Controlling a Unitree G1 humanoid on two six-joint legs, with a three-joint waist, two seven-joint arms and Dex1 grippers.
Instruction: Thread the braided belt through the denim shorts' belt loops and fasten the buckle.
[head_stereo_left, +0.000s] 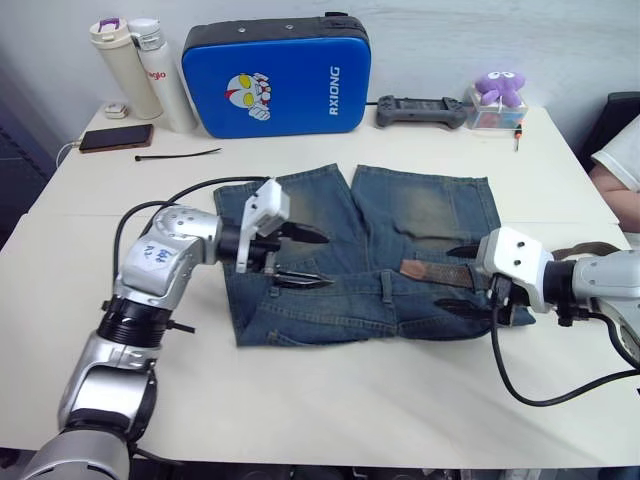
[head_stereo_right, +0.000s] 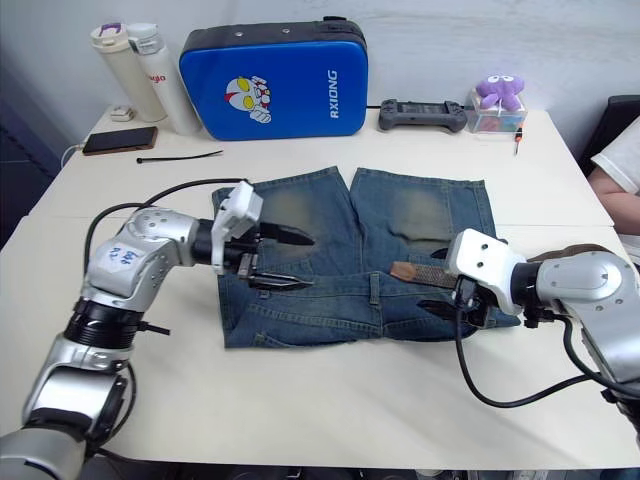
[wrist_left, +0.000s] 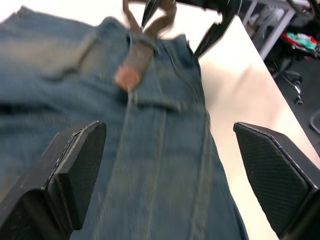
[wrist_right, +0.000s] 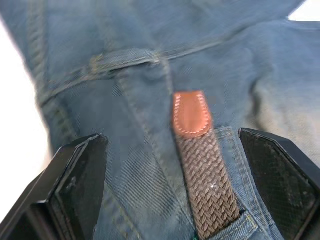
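The left gripper hovers wide open over the denim shorts, above the waistband; the braided belt lies farther right on that waistband, leather tip free; the right gripper straddles it, also wide. It should probably pinch behind the tip, feeding flat toward the next loop.

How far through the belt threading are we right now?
Early. The braided belt has its leather tip through one belt loop at the right end of the denim shorts. Both hands, left hand and right hand, are open, holding nothing. Remaining loops and buckling are left.
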